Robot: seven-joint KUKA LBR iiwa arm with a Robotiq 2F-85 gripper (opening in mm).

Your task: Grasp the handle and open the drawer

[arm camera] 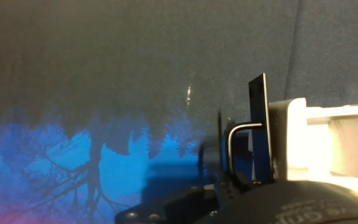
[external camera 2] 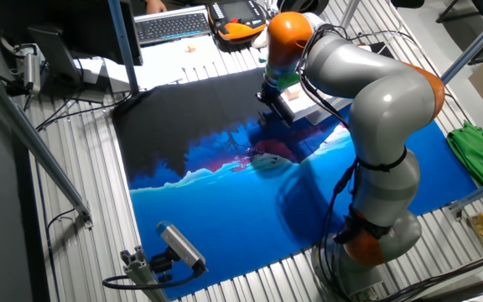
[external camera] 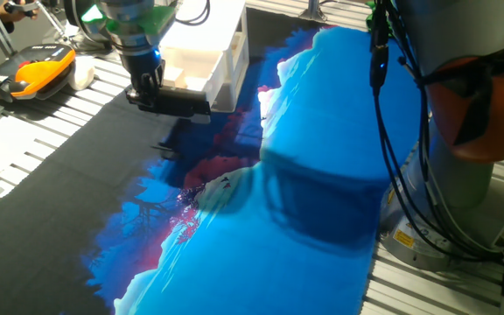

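Tool point(external camera: 144, 90) at handle point(external camera: 171, 101) of open drawer point(external camera: 192, 68) with a light block inside.

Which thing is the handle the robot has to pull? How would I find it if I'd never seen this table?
Find the big blue and black cloth covering the table, then the small white cabinet at its far edge. The drawer sticks out of it toward the cloth. The handle is the short black bar across the drawer's front, right under the gripper; everything else on the cabinet is white.
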